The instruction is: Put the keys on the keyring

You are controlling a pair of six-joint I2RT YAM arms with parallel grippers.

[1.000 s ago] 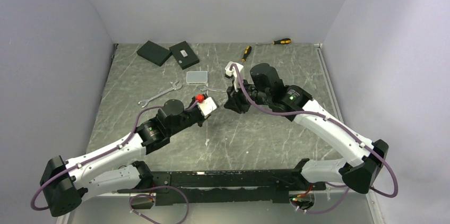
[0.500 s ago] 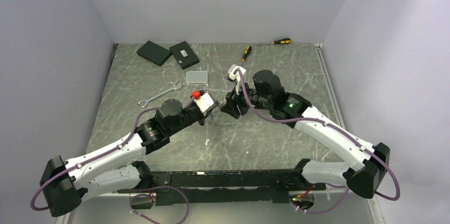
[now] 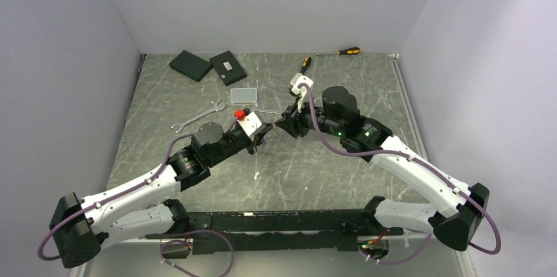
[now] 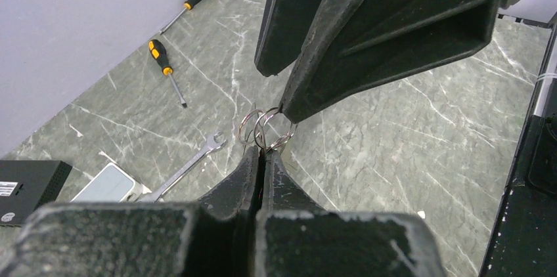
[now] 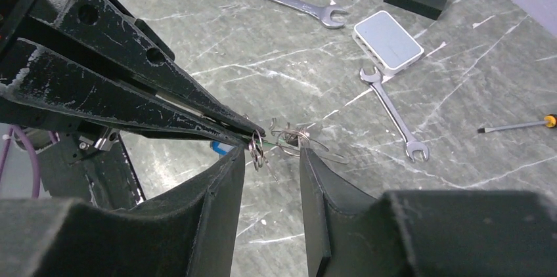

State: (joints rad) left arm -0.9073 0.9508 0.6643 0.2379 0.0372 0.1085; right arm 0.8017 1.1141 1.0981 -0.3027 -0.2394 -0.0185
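Observation:
My left gripper [image 3: 263, 134] hangs above the middle of the table, shut on the keys [image 4: 266, 129]. They show as a small bunch of wire rings sticking out of its tips [image 4: 264, 151], with a green sliver in the pinch. A blue tag [image 5: 220, 148] peeks out under the left fingers. My right gripper [image 3: 284, 125] meets it tip to tip. In the right wrist view its jaws [image 5: 272, 152] stand open around the rings, one finger [image 5: 305, 159] touching a coil. The keyring [image 5: 328, 154], a thin wire loop, trails from that coil to the right.
Two silver wrenches [image 5: 289, 2] [image 5: 394, 116] and a small white box [image 5: 387, 41] lie on the table behind the grippers. Two black boxes [image 3: 190, 65] [image 3: 228, 67] sit at the back left. Two yellow-and-black screwdrivers [image 3: 304, 65] [image 3: 348, 50] lie near the back wall.
The right wrist has swung right and back while its tips stayed at the rings; its jaws widened, then narrowed a little. The left gripper pushed slightly toward the right one, still shut.

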